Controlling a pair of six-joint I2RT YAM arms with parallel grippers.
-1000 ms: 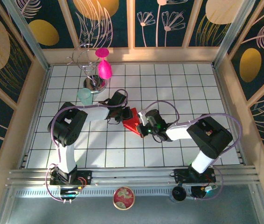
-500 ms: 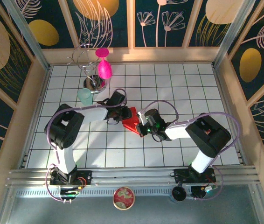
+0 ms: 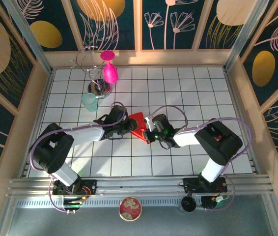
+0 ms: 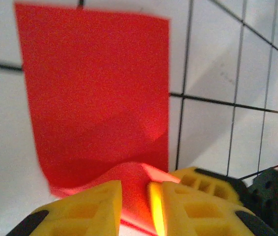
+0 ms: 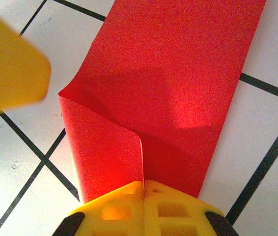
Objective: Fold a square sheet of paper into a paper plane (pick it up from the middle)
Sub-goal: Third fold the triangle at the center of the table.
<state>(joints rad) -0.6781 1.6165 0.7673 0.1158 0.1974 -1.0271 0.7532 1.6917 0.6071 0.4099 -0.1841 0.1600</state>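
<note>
Cup (image 3: 89, 102) near paper (image 3: 139, 123), contents unclear

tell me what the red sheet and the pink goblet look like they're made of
Red sheet: thin paper with a matte finish; its edge curls up softly and shows no glare. Pink goblet: likely plastic, smooth and evenly saturated in colour, but too small to be sure.

Was a lab robot cell: gridded white tabletop (image 3: 188, 88), aluminium frame rail (image 3: 139, 183), printed wall panels (image 3: 178, 24) boxing it in.
</note>
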